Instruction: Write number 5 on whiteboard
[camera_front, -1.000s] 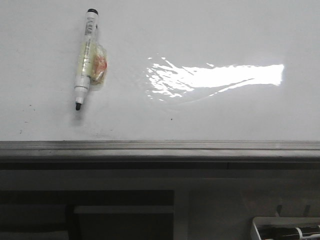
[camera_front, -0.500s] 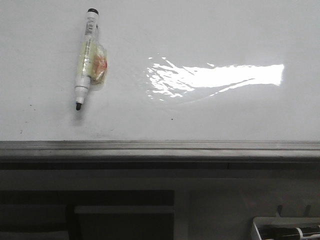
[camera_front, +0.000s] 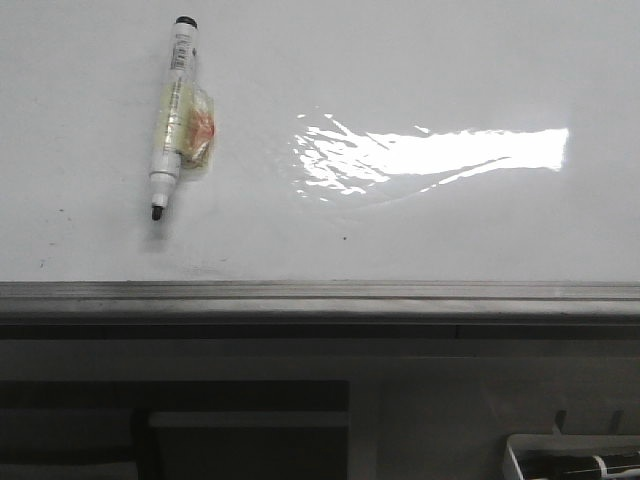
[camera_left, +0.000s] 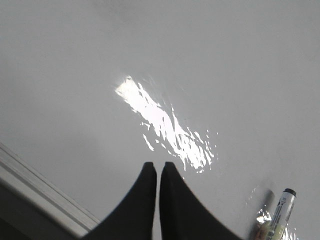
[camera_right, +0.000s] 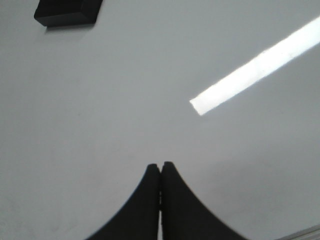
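On the whiteboard a marker lies uncapped, left of the glare; no 5 shows on it. Left fingers and right fingers are pressed together, holding nothing

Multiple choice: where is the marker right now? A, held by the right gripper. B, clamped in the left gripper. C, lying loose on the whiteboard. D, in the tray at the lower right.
C: the marker lies alone on the whiteboard, while the left gripper and right gripper are both shut on nothing.
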